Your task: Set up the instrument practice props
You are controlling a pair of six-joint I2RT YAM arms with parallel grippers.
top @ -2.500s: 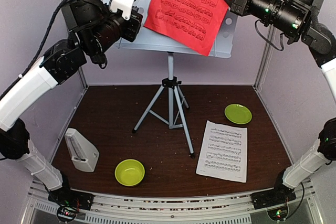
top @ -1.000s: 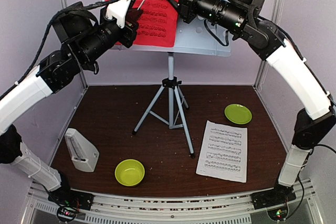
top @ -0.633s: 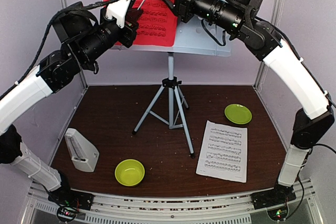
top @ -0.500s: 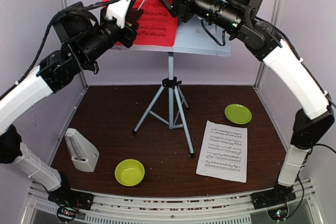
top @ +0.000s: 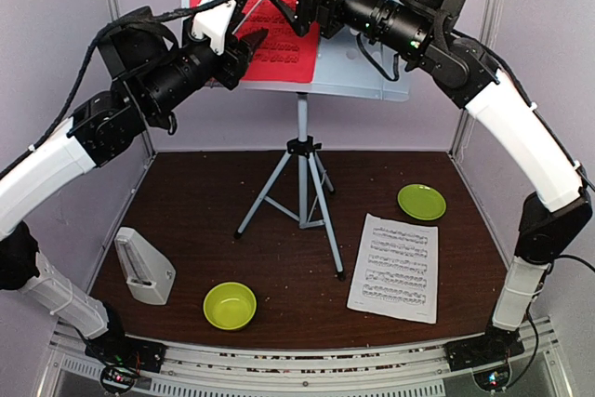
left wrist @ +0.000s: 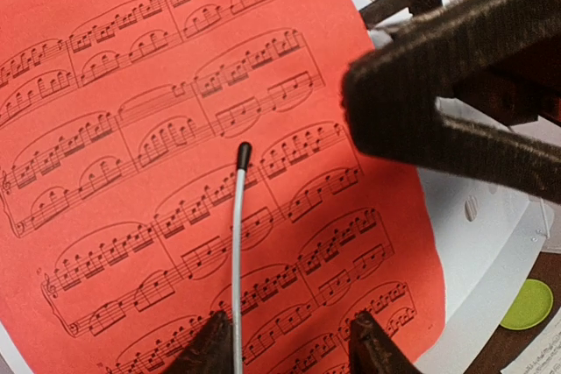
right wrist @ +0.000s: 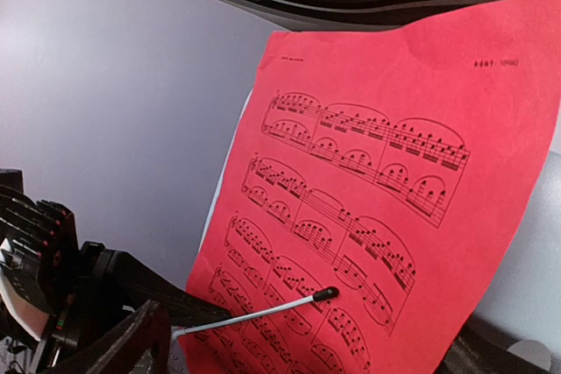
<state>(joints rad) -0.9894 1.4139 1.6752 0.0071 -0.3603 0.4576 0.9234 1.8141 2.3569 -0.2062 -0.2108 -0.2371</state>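
Note:
The red sheet of music stands upright on the left half of the pale perforated music stand, whose tripod legs rest on the brown table. A thin white rod with a black tip lies across the sheet. My left gripper is open at the sheet's lower edge, its fingertips apart in front of the paper. My right gripper is wide open at the sheet's right edge. The white sheet lies flat at the front right. The grey pyramid metronome stands at the front left.
A lime-green bowl sits near the front edge, left of centre. A flat green plate lies at the right, just behind the white sheet. Pale walls close in the back and both sides.
Both grippers have opened and let go, the left of the thin white rod and the right of the red sheet, which now rests on the stand. The left gripper has shifted slightly down and right.

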